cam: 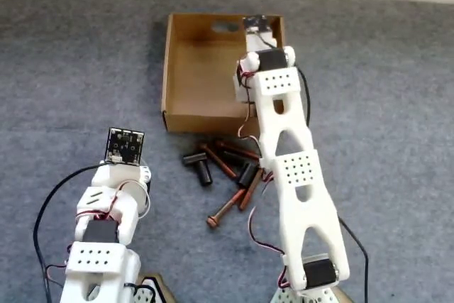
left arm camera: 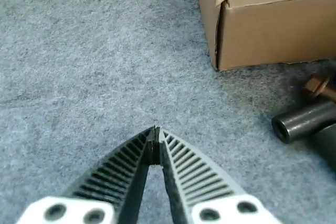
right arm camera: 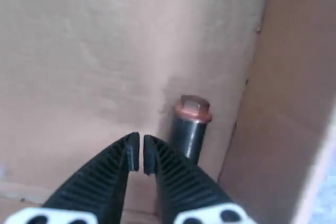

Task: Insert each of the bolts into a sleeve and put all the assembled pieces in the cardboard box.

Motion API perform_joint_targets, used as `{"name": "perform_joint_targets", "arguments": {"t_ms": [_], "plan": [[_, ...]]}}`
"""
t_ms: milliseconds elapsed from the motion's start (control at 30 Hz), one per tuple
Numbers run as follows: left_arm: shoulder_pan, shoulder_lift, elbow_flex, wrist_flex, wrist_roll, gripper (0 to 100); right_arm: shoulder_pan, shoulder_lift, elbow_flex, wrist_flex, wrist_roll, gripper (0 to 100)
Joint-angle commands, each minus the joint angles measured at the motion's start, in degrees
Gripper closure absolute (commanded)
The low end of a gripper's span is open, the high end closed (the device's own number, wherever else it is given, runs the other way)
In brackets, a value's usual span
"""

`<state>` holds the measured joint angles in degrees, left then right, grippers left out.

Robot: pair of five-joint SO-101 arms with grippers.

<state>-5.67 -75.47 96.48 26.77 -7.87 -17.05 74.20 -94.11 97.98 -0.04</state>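
The cardboard box (cam: 167,69) stands at the back of the grey carpet. My right arm (cam: 291,168) stretches into its near right corner. Inside, an assembled piece (right arm camera: 190,124), a copper bolt in a dark sleeve, stands upright on the box floor against the side wall. My right gripper (right arm camera: 140,142) hovers just beside it, shut and holding nothing. Several loose copper bolts (cam: 228,207) and dark sleeves (cam: 204,172) lie in a pile in front of the box. My left gripper (left arm camera: 154,132) is shut and empty, low over bare carpet to the left of the pile. One sleeve (left arm camera: 304,121) lies nearby.
The box's front left corner (left arm camera: 223,30) is a little beyond my left gripper. Open carpet (cam: 71,69) stretches left of the box, and more lies to its right. Cables trail along both arms.
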Motion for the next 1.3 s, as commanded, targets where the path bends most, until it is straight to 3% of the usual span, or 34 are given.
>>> {"name": "perform_joint_targets", "arguments": {"t_ms": [0, 267, 600, 733, 1033, 1267], "plan": [[1.0, -0.4, 1.2, -1.1, -0.4, 99, 3.1, -0.7, -2.6, -1.6, 0.2, 98.2], [1.0, -0.6, 1.2, -1.1, -0.4, 99, 5.7, -2.8, -3.9, -1.0, 0.4, 98.2], [1.0, -0.6, 1.2, -1.1, -0.4, 99, 2.9, -19.6, -5.3, 1.6, 0.4, 98.1], [1.0, -0.6, 1.2, -1.1, -0.4, 99, 3.0, -25.2, -5.1, 3.0, 0.4, 90.6], [1.0, -0.6, 1.2, -1.1, -0.4, 99, 6.6, -21.4, 8.8, 0.7, 0.3, 86.9], [0.9, -0.6, 1.2, -1.1, -0.4, 99, 9.1, -15.3, 9.1, -2.4, 0.4, 86.9]]}}
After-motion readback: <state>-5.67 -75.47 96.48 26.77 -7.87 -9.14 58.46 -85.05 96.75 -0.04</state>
